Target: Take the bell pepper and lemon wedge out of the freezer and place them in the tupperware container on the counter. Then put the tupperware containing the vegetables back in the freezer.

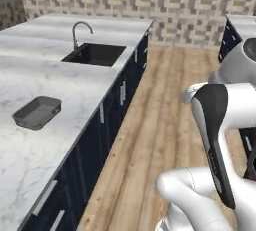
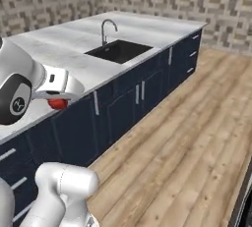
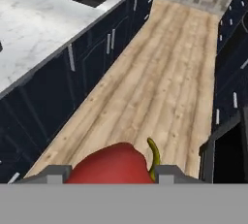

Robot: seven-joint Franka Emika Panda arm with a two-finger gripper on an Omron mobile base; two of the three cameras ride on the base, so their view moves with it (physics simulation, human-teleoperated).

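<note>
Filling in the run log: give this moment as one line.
pincer: shut on bell pepper | position: above floor, beside counter | tupperware container: empty, on counter

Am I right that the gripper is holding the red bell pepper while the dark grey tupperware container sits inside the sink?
Not quite. The gripper does hold the bell pepper, as the hand view shows, but the tupperware container sits on the counter, apart from the sink, as the left base view shows.
</note>
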